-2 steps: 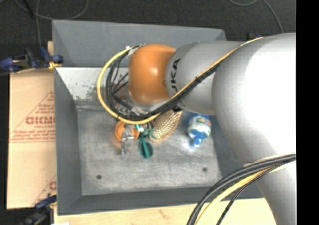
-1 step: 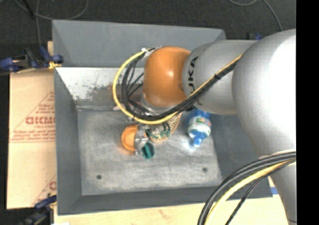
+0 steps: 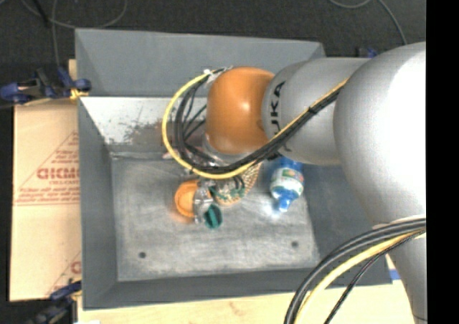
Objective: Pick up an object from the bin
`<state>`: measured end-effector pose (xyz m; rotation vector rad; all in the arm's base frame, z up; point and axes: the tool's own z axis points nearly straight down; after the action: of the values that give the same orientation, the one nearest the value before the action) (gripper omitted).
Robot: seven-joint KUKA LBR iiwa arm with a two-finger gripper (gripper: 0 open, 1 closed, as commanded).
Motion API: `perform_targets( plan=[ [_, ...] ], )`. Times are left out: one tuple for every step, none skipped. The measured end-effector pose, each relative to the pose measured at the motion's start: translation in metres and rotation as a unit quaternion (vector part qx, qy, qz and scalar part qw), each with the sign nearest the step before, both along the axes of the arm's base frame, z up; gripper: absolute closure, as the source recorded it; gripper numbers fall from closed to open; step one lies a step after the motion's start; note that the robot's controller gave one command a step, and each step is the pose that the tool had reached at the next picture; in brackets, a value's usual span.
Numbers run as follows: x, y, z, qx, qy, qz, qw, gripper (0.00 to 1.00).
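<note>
- Gripper (image 3: 204, 204) is low, just beside the orange ball (image 3: 184, 199); grasp step, I judge.
- Claw open or closed: cannot tell.
- Next: a centred grip, then a clean lift.

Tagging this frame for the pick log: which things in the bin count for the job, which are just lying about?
In play: gripper; orange round thing and dark green thing, both right beside it.

Lying about: patterned green-brown thing, just to the right; blue-and-white thing, further right.
</note>
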<state>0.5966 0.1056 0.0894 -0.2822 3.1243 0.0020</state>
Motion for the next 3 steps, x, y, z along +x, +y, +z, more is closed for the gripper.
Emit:
perform_targets(
  plan=[
    [-0.004,-0.007,0.048,-0.002,0.004,0.007,1.0,0.0],
    [-0.002,-0.015,0.115,-0.001,-0.0042,0.013,0.9999,0.0],
    [-0.003,0.002,0.018,-0.011,-0.0127,0.249,0.9683,1.0]
  ],
)
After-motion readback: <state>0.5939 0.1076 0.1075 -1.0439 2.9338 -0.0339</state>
